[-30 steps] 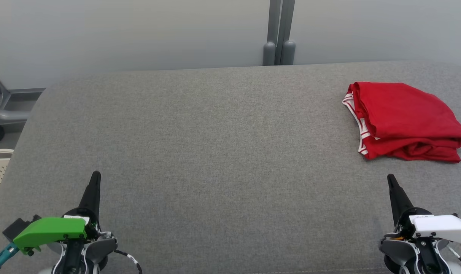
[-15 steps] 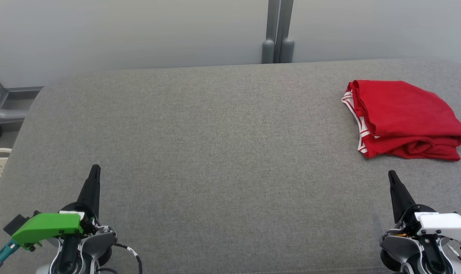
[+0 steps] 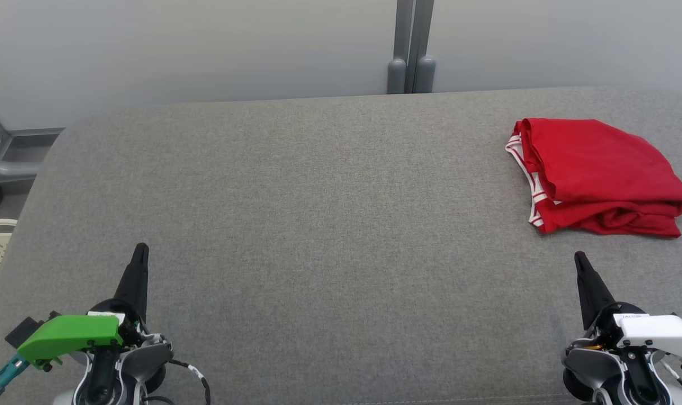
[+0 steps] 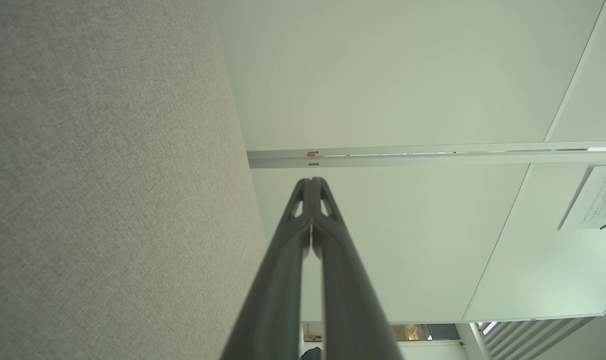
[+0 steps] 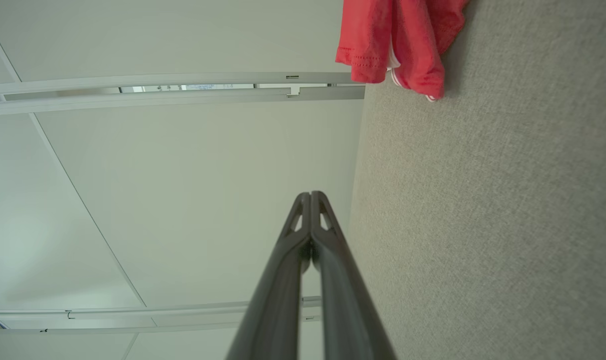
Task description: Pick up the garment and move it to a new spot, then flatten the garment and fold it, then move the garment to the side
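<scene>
Since a second ago the whole head view has shifted slightly, which we put down to the camera. Against that shift, both gripper tips sit a little further up the surface. Over the last half second we note no change.

The red fabric garment with white-striped trim [image 3: 594, 174] lies folded on the grey woven padded tabletop [image 3: 318, 225], at its far right. Its long axis runs on a diagonal from the far inner corner down to the near right. The striped trim edge faces the robot's left, toward the table's middle. The near edge is rumpled and the upper face is smooth. Its right end reaches the right border of the head view, and in the right wrist view the garment [image 5: 398, 40] lies ahead of the fingers.

The left gripper [image 3: 141, 247] has its long dark fingers pressed together and grips nothing, as the left wrist view confirms [image 4: 311, 181]. It sits near the front left, well apart from the garment. The right gripper [image 3: 579, 256] is likewise closed on nothing [image 5: 310, 194], just short of the garment's near edge.

Open grey surface runs from the striped edge across to the rounded left edge. A pale wall panel [image 3: 206, 45] and a grey post [image 3: 411, 45] stand behind the far edge.
</scene>
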